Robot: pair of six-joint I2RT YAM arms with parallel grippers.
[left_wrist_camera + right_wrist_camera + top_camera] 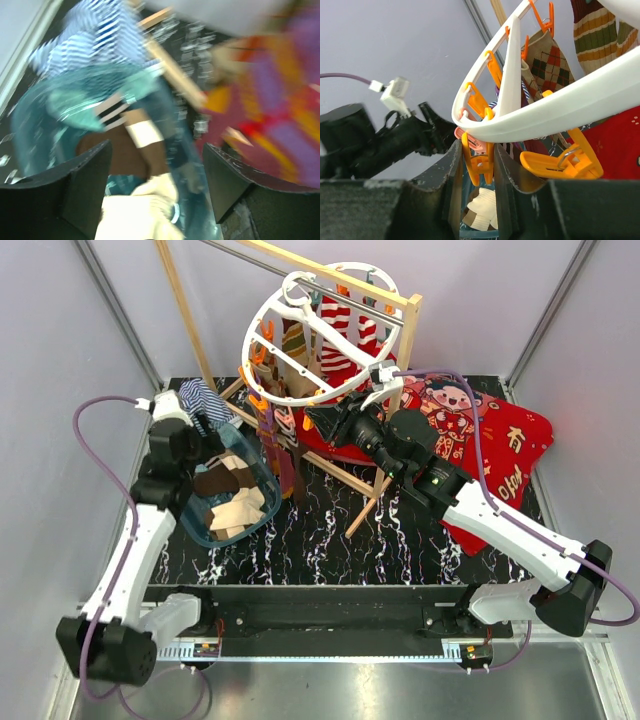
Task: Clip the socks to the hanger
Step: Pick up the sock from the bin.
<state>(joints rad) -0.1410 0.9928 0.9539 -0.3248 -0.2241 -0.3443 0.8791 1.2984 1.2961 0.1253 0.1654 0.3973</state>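
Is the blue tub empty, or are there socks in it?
Not empty. The top view shows several socks, brown and beige, piled inside the blue tub.

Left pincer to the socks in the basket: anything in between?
Nothing visible. The open left pincer hangs right over the socks in the teal basket. The striped cloth lies at the far rim, off the path. The left wrist view is blurred, though.

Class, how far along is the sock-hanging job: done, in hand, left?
Done: the argyle sock and others hang clipped on the hanger. In hand: the right gripper pinches an orange clip; the left gripper hovers open over the basket. Left: more socks lie in it.
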